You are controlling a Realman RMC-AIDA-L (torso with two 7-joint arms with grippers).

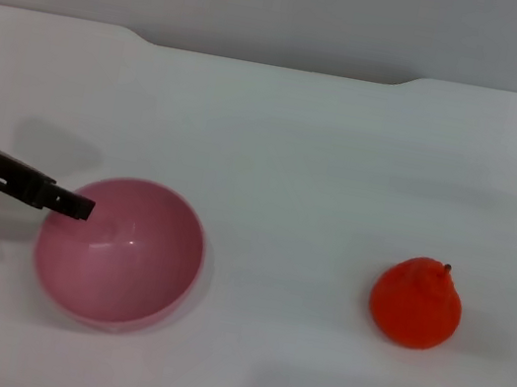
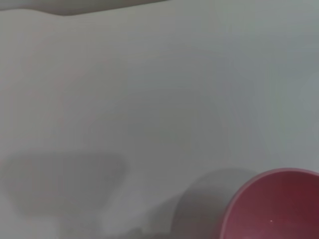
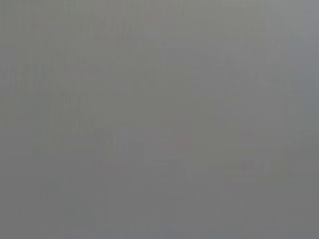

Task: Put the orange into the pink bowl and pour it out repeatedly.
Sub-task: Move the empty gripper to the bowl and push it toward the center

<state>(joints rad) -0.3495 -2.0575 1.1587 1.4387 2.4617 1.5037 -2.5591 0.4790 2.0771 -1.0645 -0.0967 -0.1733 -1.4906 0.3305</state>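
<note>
Your left gripper [image 1: 76,205] at the glossy pink plastic bowl's [image 1: 124,275] left rim, jaws' state unreadable, orange-red pear-shaped toy orange [image 1: 417,303] lower right on the white counter [image 1: 294,160].

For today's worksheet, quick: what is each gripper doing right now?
Left gripper: at the pink bowl's rim; open or closed cannot be told.
Right gripper: not in view.

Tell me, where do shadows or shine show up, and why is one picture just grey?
Head view: a small highlight inside the pink bowl, soft shadows beside it and the orange. Left wrist view: the bowl's shadow on the table. Right wrist view: uniform grey, nothing discernible.
</note>
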